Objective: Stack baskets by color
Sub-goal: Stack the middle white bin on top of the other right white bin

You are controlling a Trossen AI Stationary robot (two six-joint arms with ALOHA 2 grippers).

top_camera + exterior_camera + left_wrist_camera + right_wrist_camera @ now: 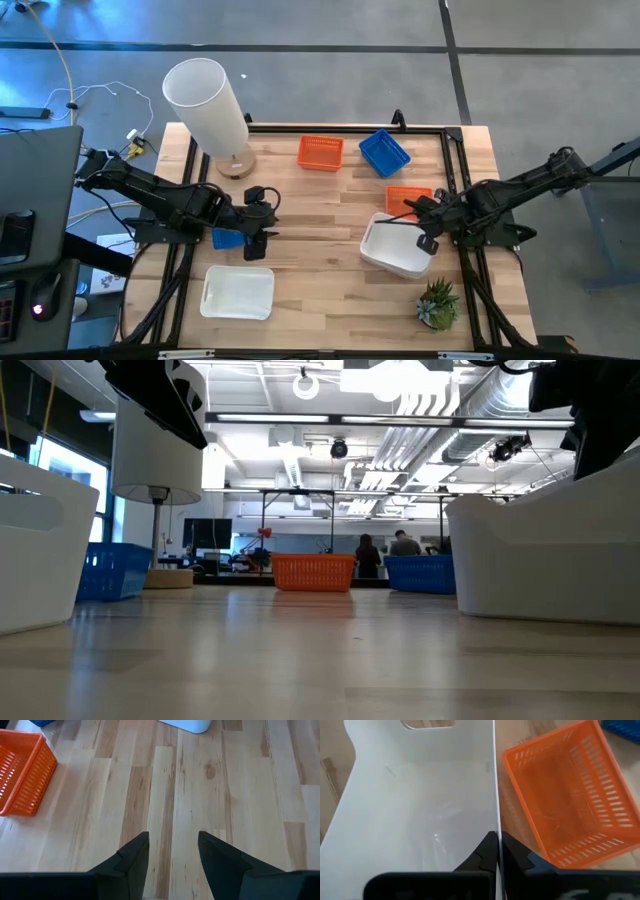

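Observation:
My right gripper (427,238) is shut on a white basket (395,248) at the table's right. An orange basket (570,795) lies just beyond that basket's far wall. Another orange basket (320,152) and a blue basket (384,152) stand at the far edge. My left gripper (173,845) hangs open over bare table at the left, nothing between its fingers. A blue basket (227,238) lies beneath the left arm, and a second white basket (238,292) stands near the front left. My right gripper pinches the white basket's thin side wall (495,815), the one facing the orange basket, near its right end. One finger (485,852) is inside the basket and one (515,856) outside. The fingers slant down from the right. The basket is not lifted.
A tall white cylinder lamp (210,105) stands at the far left corner. A small potted plant (438,303) sits at the near right, close to the held basket. Bare wood lies in the table's middle (320,230).

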